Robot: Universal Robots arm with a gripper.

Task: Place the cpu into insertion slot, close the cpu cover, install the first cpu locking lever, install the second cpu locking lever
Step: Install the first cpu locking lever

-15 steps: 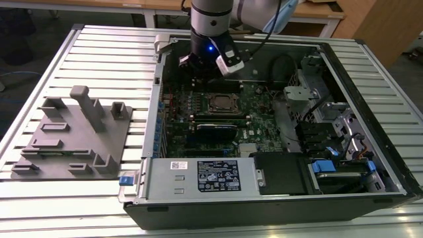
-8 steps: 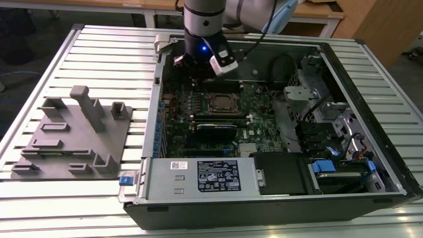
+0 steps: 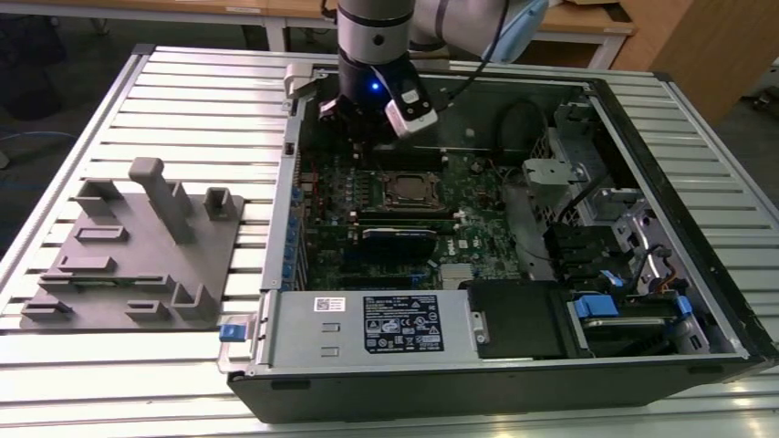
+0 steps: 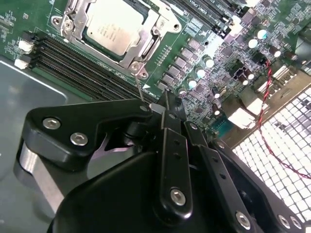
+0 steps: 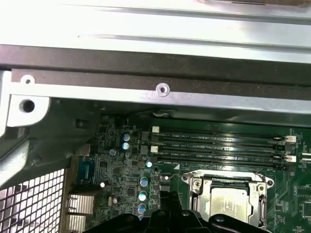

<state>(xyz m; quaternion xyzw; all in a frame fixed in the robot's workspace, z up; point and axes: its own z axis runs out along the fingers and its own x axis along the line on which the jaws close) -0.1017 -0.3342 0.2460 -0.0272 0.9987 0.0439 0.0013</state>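
Gripper (image 4: 163,106): black, matte, jointed link bars with bright screw heads, tapering to a narrow tip low over the board beside the socket; the jaws are clenched shut. Locking lever (image 4: 138,87): thin bare steel rod, running from the socket's near corner to the gripper tip; whether it is grasped cannot be told. Cpu (image 4: 114,26): flat square, dull silver top, seated in the insertion slot (image 3: 387,196). Cpu cover (image 4: 150,41): thin bright metal frame with a square cut-out, lying flat around the cpu's edges. Memory slots (image 5: 218,143): long, black, parallel, white-tipped, just beside the socket. Circuit board (image 4: 194,48): green, studded with small silver-capped cylinders. Grille (image 4: 277,141): perforated sheet metal at the board's edge. Computer case (image 3: 658,182): black and grey, open, lying on its side. Table (image 3: 182,100): pale ribbed metal slats. Fixture block (image 3: 134,246): grey, with moulded pegs and pockets, on the exterior view's left, close beside the case.
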